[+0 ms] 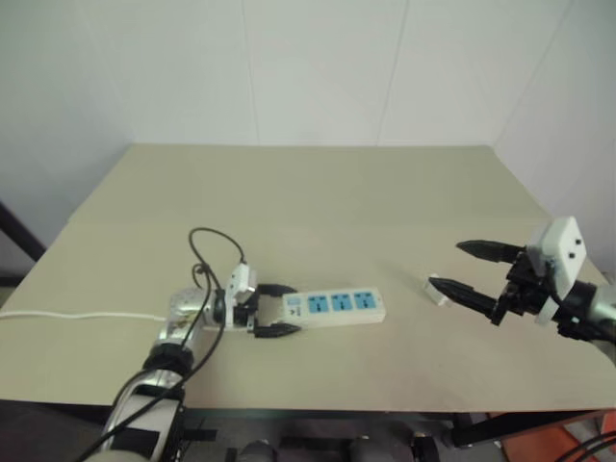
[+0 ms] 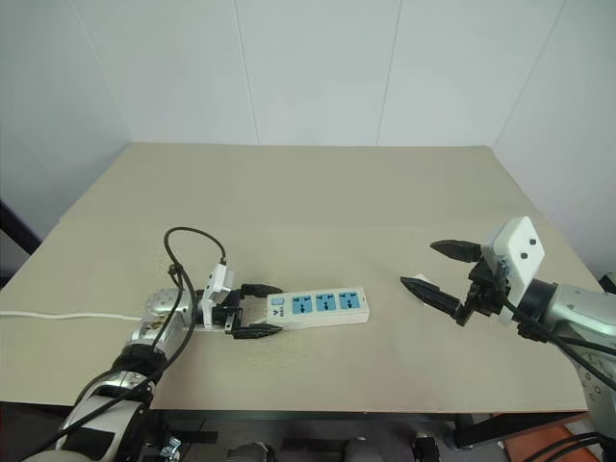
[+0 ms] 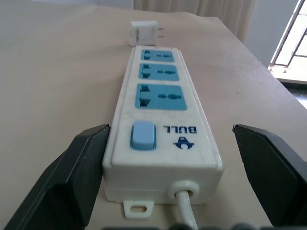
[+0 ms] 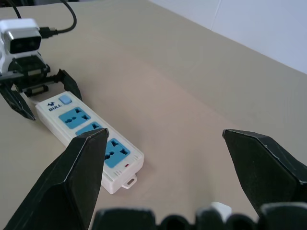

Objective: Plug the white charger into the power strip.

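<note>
- On the tabletop (image 1: 318,183), the power strip (image 1: 337,306) lies flat with its three blue sockets facing up. Its switch end sits between the fingers of your left end effector (image 1: 274,309), and the cord (image 1: 67,315) runs off toward the left edge.
- Left end effector: wide. In the left wrist view one finger (image 3: 72,172) stands right at the strip's side, possibly touching, while the other is well apart. Nothing is clamped.
- Right end effector (image 2: 438,274): wide, holding nothing, hovering above the tabletop.
- The white charger (image 1: 438,290) lies on the tabletop just beyond the strip's far end, close by the right end effector's lower fingertip. In the left wrist view it lies on its side with prongs level.
- Risk: closing the left end effector unevenly would push the strip sideways, because only one finger is near it. That could also nudge the charger.
- Risk: the cord exits between the left fingers, so a low grip may pinch it.
- Risk: the charger is small and low. A descending finger may land on top of it or flick it away rather than straddle it.
- Risk: the prongs point sideways, so you need to reorient the charger before insertion. Grip it off-centre and it may twist.
- Risk: if the strip is not steadied, insertion force likely slides it.
</note>
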You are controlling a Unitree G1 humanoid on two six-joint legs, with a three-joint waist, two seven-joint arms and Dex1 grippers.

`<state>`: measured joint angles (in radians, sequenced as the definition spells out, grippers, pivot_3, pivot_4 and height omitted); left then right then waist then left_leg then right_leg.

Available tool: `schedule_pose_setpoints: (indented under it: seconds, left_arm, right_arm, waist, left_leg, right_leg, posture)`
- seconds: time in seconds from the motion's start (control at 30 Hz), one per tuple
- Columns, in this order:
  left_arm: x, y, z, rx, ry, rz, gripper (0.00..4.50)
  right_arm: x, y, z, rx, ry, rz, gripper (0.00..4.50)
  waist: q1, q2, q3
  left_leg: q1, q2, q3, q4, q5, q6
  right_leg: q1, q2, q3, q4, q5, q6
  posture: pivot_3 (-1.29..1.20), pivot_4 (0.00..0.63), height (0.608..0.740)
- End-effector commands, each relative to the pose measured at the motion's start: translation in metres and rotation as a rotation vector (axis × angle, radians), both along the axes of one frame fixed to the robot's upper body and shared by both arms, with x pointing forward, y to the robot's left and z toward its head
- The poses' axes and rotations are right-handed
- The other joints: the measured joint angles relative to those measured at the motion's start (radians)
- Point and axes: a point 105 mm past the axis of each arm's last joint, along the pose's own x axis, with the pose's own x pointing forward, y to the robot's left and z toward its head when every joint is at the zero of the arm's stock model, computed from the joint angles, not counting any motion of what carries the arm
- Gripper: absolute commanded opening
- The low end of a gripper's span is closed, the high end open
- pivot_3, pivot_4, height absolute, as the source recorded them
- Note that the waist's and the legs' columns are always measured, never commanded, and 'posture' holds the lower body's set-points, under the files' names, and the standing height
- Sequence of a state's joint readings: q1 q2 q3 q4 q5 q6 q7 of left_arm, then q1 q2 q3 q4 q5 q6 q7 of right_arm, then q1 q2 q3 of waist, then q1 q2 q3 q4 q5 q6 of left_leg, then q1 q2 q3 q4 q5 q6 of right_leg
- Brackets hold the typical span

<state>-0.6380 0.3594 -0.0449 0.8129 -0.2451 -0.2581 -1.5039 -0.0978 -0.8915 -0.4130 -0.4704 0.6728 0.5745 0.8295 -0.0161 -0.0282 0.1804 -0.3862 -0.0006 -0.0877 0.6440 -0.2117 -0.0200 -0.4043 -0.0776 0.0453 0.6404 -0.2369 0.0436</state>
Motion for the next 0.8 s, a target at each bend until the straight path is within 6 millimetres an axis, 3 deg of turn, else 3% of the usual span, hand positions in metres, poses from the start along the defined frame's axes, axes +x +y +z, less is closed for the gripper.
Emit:
schedule_pose_setpoints:
  seconds: [0.03, 0.33, 0.57, 0.73, 0.8]
  left_arm:
    - [0.001, -0.006, -0.011, 0.026, 0.008, 0.012, 4.47]
    - [0.005, -0.028, -0.022, 0.032, 0.032, 0.009, 4.47]
    - [-0.002, -0.029, -0.03, 0.069, 0.079, -0.041, 4.47]
    - [-0.003, -0.029, -0.032, 0.057, 0.061, -0.032, 3.36]
    - [-0.002, -0.03, -0.031, 0.043, 0.054, -0.021, 3.31]
  right_arm:
    - [-0.004, 0.002, 0.016, -0.01, -0.054, 0.015, 4.5]
    - [-0.004, 0.005, 0.017, -0.009, -0.057, 0.025, 4.5]
    - [-0.005, 0.005, 0.018, -0.011, -0.059, 0.025, 4.5]
    - [-0.005, 0.006, 0.018, -0.013, -0.057, 0.027, 4.5]
    - [-0.005, 0.006, 0.018, -0.014, -0.057, 0.026, 4.5]
  waist:
    - [0.001, 0.0, 0.0]
    - [0.01, 0.002, -0.002]
    - [0.011, 0.005, -0.004]
    - [0.011, 0.006, -0.005]
    - [0.011, 0.007, -0.005]
  left_leg:
    - [0.0, 0.0, 0.0, 0.0, 0.0, 0.0]
    - [0.001, -0.001, 0.0, 0.0, 0.0, 0.0]
    - [0.002, -0.001, 0.0, 0.0, 0.0, 0.0]
    - [0.002, -0.001, 0.0, 0.0, 0.0, 0.0]
    - [0.002, -0.001, 0.0, 0.0, 0.0, 0.0]
  right_leg:
    - [0.0, 0.0, 0.0, 0.0, 0.0, 0.0]
    - [0.002, 0.0, 0.0, -0.001, 0.0, 0.001]
    - [0.003, 0.0, 0.0, -0.001, 0.0, 0.001]
    - [0.003, 0.0, 0.0, -0.001, 0.0, 0.001]
    - [0.003, 0.0, 0.0, -0.001, 0.0, 0.001]
  posture:
    - [0.0, 0.15, 0.74]
    - [0.0, 0.15, 0.74]
    - [0.0, 0.15, 0.74]
    - [0.0, 0.15, 0.74]
    - [0.0, 0.15, 0.74]
